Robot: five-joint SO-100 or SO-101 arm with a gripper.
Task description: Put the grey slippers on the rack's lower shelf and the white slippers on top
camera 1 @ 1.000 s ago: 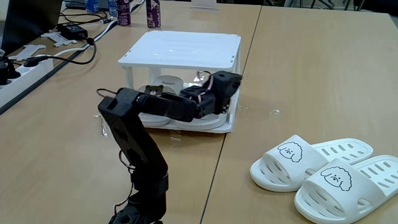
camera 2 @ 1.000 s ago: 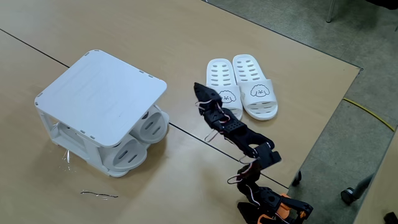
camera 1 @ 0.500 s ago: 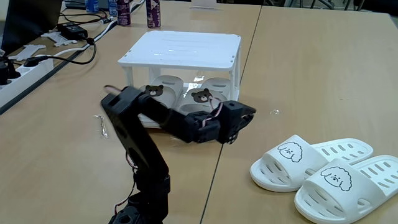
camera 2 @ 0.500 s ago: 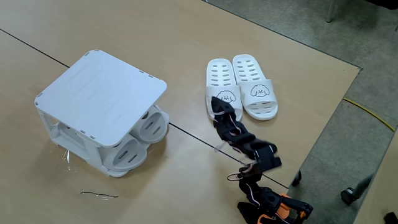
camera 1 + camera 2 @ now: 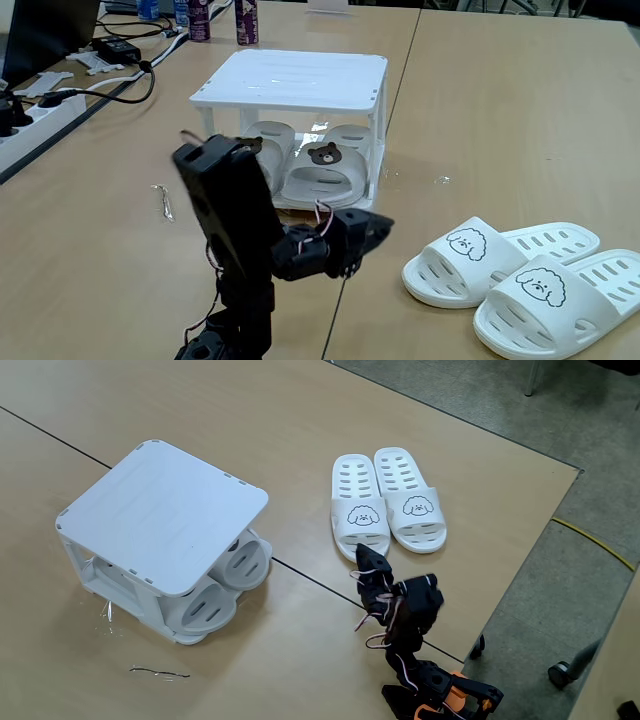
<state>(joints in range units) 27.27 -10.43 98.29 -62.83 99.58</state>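
The rack stands on the desk. The grey slippers lie side by side on its lower shelf, under the top. Right of the rack in both fixed views, well apart, lie the white slippers, paired on the desk.

Setting: office or lab workroom — pale wood-laminate tables pushed edge to edge, a white power strip with black cables and a power adapter, a dark monitor at the corner, grey carpet floor.
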